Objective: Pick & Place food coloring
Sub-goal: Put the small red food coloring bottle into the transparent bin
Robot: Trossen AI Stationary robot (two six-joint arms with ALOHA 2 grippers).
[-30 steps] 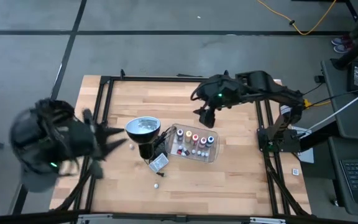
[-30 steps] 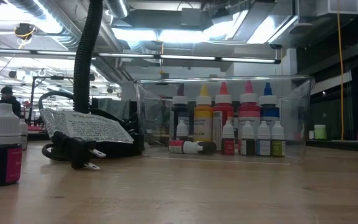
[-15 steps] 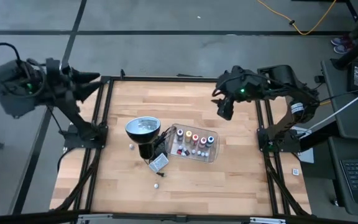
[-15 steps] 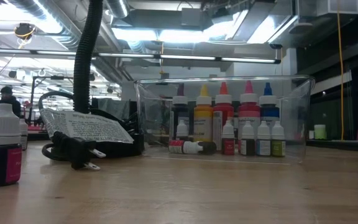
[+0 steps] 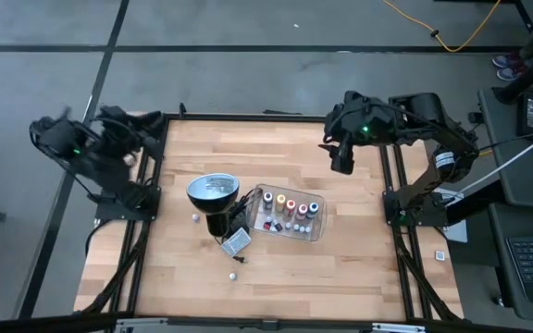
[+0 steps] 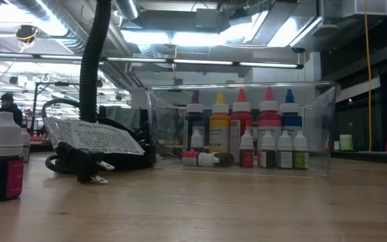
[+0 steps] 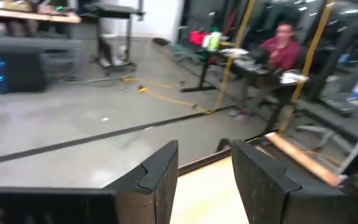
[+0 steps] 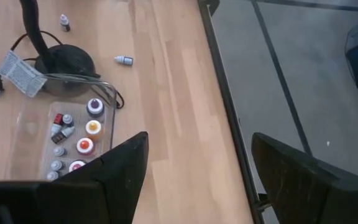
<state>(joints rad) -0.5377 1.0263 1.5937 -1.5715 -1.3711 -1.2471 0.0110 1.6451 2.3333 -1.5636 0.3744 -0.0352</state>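
Bottles (image 5: 289, 211) of food coloring sit mostly upright in the tray (image 5: 317, 231) mid-table; two loose ones, (image 5: 194, 218) and (image 5: 232, 276), lie left of it, near the lamp (image 5: 213, 191). My left gripper (image 7: 204, 180) hangs off the table's left edge, fingers a narrow gap apart, empty. My right gripper (image 8: 194, 168) hovers above the table's far right part, fingers wide, empty. Bottles look light, stiff, slick and tippy; I'd pinch one at the cap or across the body. Lamp, cord (image 6: 79, 167) and tag (image 5: 237, 241) crowd the loose ones; tray walls and close neighbours hinder picks inside.
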